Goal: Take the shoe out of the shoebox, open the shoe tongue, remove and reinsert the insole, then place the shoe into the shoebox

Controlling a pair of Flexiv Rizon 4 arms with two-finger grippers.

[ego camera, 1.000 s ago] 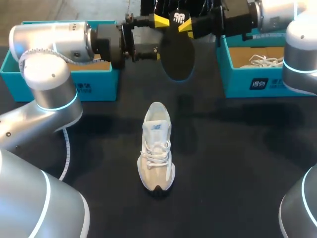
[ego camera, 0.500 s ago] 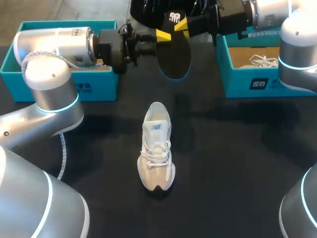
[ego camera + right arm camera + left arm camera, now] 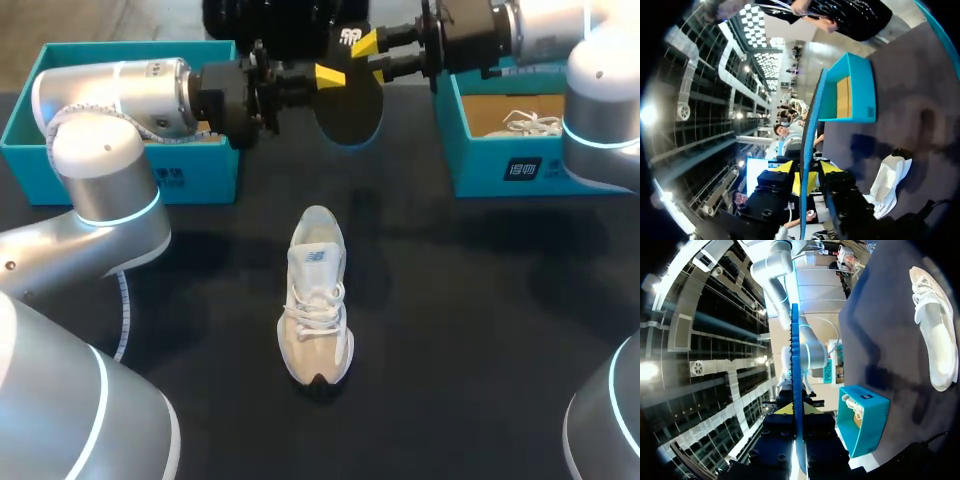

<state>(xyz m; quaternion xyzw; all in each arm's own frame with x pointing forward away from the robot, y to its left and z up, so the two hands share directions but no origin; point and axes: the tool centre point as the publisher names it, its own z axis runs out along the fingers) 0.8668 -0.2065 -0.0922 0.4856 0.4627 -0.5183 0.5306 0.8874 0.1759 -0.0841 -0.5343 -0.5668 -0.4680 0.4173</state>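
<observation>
Left gripper (image 3: 794,410) and right gripper (image 3: 805,176) both pinch the insole (image 3: 350,110) near one end, closed flat on it, aloft over the far side of the table (image 3: 480,330) — shoe (image 3: 317,295) stands mid-table. Risk, I judge: arms pulling apart unevenly — insole twists, slips, drops.

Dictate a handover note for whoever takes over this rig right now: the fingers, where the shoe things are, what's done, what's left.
Left gripper: fingers shut on the insole, held in the air over the far side of the table.
Right gripper: fingers shut on the same insole from the opposite side.
Shoe: on its sole mid-table, clear of both arms.
Left shoebox: open, no shoe in the part that shows.
Right shoebox: open, with a second shoe inside.
Done: shoe out, insole out.
Left: reinsert the insole, put the shoe back in the shoebox.
</observation>
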